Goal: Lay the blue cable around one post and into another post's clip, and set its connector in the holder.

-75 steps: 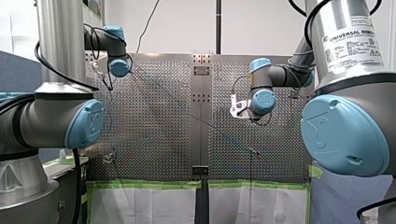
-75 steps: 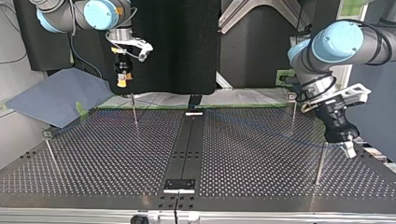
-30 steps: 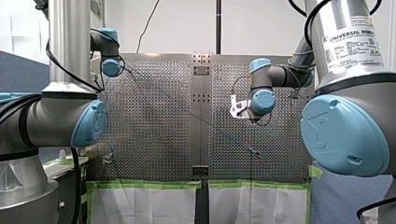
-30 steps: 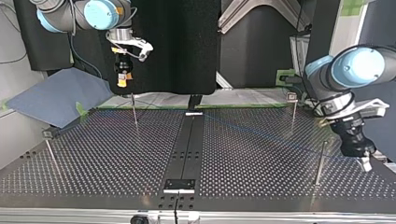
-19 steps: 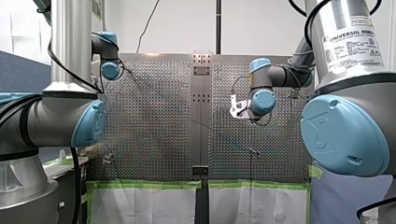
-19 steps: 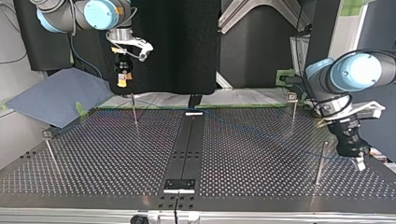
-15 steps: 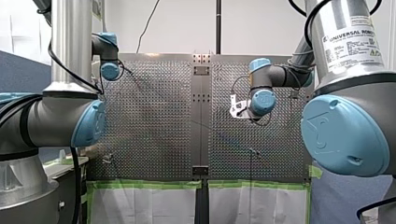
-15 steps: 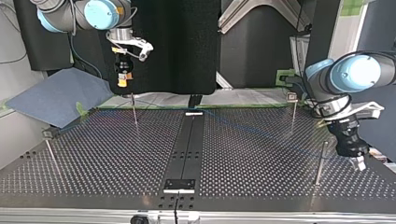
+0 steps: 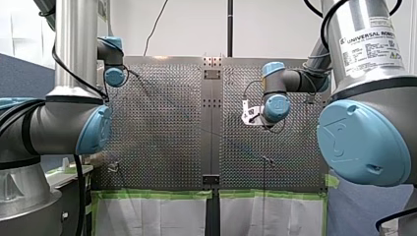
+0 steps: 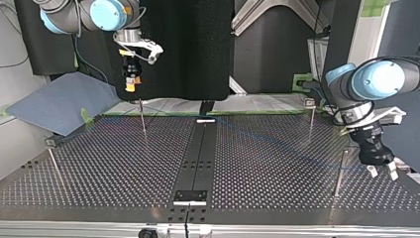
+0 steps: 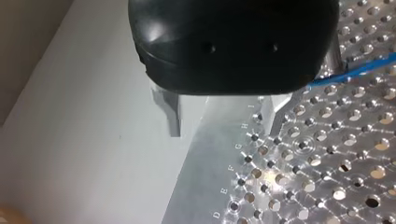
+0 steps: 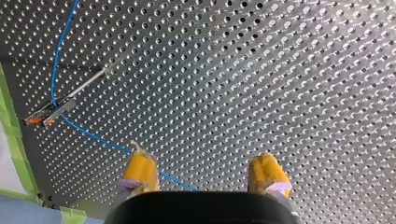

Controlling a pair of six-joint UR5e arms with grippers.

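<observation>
A blue sheet (image 10: 64,101), perhaps cloth, lies beside the perforated table (image 10: 124,163), near green tape (image 10: 84,117).

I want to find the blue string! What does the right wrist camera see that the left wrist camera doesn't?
Only the right wrist view shows my right gripper, open, with yellow pads. It also shows a thin post where the blue cable bends, and green tape. Only the left wrist view shows my left gripper, black, open and holding nothing, and letters printed along the table's edge. Both show the perforated table and a stretch of blue cable.
</observation>
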